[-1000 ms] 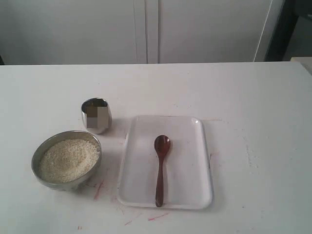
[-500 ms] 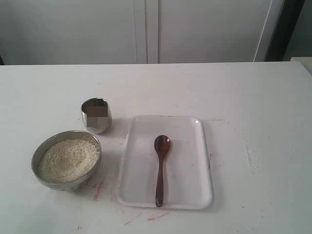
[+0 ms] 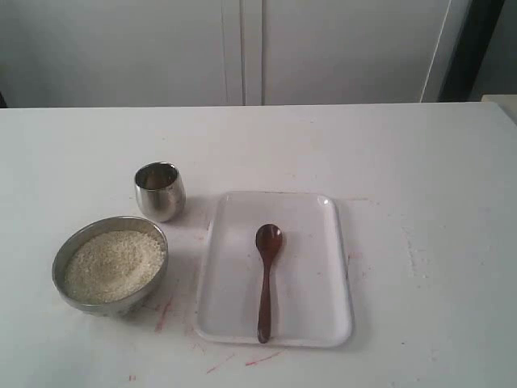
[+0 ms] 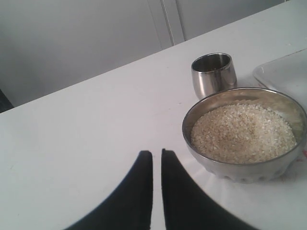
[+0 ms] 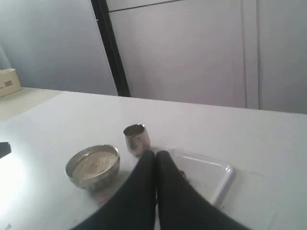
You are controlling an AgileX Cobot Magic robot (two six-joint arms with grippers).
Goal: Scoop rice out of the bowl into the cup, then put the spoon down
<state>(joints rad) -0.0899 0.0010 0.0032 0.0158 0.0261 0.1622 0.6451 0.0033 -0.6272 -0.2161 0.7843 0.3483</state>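
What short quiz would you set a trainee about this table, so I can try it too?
1. True or false: the slim dark reddish-brown wooden spoon lies on the white rectangular tray.
2. In the exterior view, the small shiny rounded steel cup stands: A) on the tray; B) on the table, beyond the wide dull steel bowl; C) inside the bowl.
3. What fills the bowl?

Key: 1 true. 2 B. 3 off-white uncooked rice.
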